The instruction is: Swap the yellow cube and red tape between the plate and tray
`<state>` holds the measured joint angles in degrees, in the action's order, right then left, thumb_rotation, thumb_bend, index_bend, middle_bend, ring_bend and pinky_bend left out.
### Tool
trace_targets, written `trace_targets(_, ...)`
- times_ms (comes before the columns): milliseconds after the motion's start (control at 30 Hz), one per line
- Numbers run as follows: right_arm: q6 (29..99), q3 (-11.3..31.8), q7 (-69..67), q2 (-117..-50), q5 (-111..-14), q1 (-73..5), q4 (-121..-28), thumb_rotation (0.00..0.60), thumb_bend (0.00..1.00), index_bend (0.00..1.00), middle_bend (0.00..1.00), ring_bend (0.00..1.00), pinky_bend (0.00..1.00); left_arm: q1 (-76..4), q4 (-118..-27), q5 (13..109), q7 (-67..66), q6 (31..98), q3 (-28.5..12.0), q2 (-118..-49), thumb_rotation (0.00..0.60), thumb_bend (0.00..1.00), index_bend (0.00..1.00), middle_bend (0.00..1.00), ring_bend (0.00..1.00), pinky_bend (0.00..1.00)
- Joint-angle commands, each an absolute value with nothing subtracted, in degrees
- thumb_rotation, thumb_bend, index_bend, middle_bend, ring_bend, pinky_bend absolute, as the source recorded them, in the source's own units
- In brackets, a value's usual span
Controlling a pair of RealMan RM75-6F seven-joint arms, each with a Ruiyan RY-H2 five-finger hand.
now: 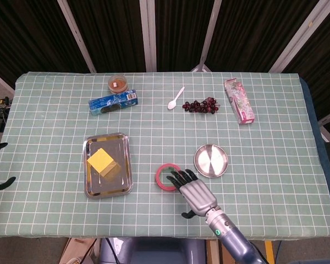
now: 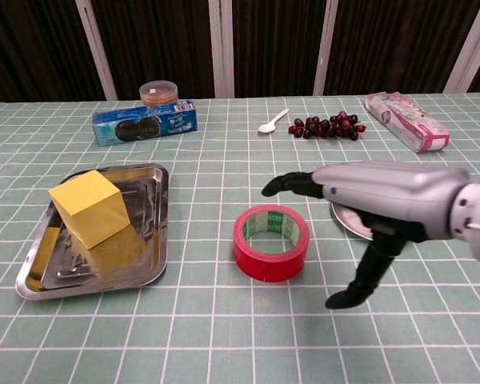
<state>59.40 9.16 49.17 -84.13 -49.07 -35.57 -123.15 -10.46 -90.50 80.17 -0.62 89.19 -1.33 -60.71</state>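
The right robot hand (image 2: 384, 204) hovers, fingers spread and holding nothing, above the red tape (image 2: 271, 242) on the bench (image 2: 224, 336) (between tray (image 2: 32, 276) and plate (image 1: 211, 160)); the yellow cube (image 2: 89, 207) sits in the tray.

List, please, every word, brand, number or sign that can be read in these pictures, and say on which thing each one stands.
No text can be read with certainty.
Blue rectangular biscuit packet: white lettering, too blurred to read.
Pink and white snack bag: printed pattern, no legible word.
Red tape roll: green marks on its inner core, too small to read.
Round orange-lidded jar: no legible label.
Right hand's wrist: small green round mark, no letters visible.
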Motion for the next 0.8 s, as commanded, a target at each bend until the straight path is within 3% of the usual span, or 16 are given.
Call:
trace_targets(33, 60.21, 11.46, 51.45, -88.3, -45.2, -39.54, -120.1, 0.6, 0.13, 0.02, 0.0, 0.0, 0.0, -10.31, -90.27, 80.18, -0.8, 89.06, -1.63, -60.91, 0.6, 0.01, 0.19, 0.03, 0.0, 0.01)
trace_targets(467, 60.32, 15.4, 52.08, -94.68, -34.99, -49.2, -110.56, 0.6, 0.13, 0.02, 0.0, 0.0, 0.0, -9.4, -89.51, 79.79, -0.3, 88.64, -3.39, -61.15, 0.6, 0.01, 0.19, 0.03, 0.0, 0.01)
trace_targets(800, 57.13, 15.23, 51.0, -95.48, -28.22, -54.15, -104.94, 0.6, 0.13, 0.02, 0.0, 0.0, 0.0, -8.81, -89.46, 79.99, -0.45, 88.66, -4.18, -61.17, 0.6, 0.01, 0.19, 0.03, 0.0, 0.01)
